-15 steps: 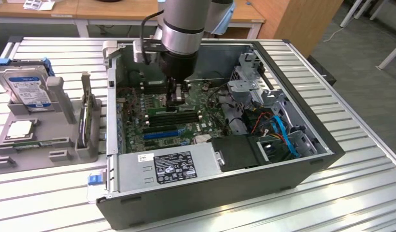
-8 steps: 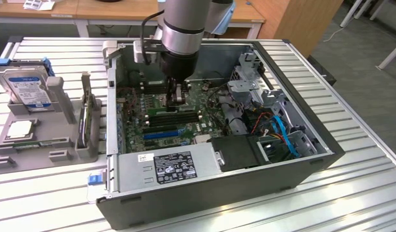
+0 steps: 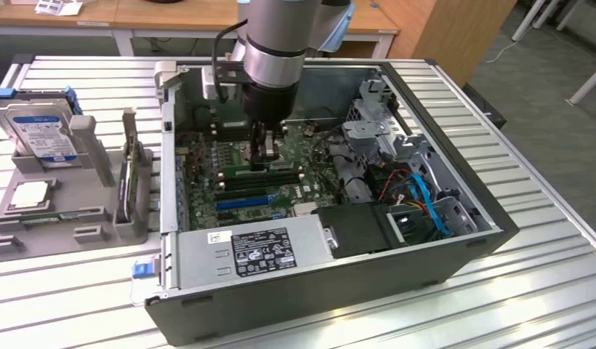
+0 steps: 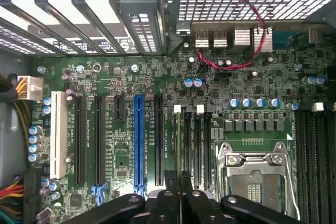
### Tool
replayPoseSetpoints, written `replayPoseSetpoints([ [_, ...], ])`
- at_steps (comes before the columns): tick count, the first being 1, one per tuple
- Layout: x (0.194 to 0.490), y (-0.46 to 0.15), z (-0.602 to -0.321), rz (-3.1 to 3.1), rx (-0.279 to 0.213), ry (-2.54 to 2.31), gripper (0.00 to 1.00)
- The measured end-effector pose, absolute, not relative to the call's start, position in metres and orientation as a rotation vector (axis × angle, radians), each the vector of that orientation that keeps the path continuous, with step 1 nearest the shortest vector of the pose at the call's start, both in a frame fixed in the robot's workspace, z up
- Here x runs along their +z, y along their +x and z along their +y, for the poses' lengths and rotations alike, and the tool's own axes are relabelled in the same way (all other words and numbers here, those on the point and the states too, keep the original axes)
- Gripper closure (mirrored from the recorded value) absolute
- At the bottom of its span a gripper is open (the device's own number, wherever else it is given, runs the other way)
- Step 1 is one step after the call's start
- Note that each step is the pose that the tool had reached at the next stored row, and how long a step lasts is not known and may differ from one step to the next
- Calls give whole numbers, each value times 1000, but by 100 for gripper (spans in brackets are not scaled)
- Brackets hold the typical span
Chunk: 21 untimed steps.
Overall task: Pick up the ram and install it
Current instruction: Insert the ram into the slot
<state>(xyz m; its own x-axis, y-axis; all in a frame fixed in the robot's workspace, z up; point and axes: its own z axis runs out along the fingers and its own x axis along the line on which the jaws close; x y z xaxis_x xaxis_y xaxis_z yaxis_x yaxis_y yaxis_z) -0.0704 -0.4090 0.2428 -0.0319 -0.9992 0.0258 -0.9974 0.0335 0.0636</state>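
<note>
My gripper (image 3: 266, 155) reaches down into the open computer case (image 3: 327, 291), just above the black memory slots (image 3: 264, 182) of the green motherboard (image 3: 206, 156). Its dark fingers are pressed together. In the wrist view the gripper (image 4: 177, 179) is shut over the slots with white end clips (image 4: 177, 109). A thin pale-green strip, which looks like the ram (image 3: 284, 172), runs along the farthest slot right under the fingertips. I cannot tell whether the fingers touch it.
A grey fixture (image 3: 89, 233) at the exterior view's left carries a hard drive (image 3: 41, 134), a processor chip (image 3: 31, 195) and a narrow upright holder (image 3: 131, 182). Inside the case are the power supply (image 3: 254, 251), blue cables (image 3: 429, 207), a blue slot (image 4: 138, 140) and the processor socket (image 4: 254, 174).
</note>
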Motion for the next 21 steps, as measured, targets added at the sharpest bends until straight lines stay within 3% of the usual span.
replayPoseSetpoints([
  [21,236,-66,-409,-2202,-62,2133,88],
])
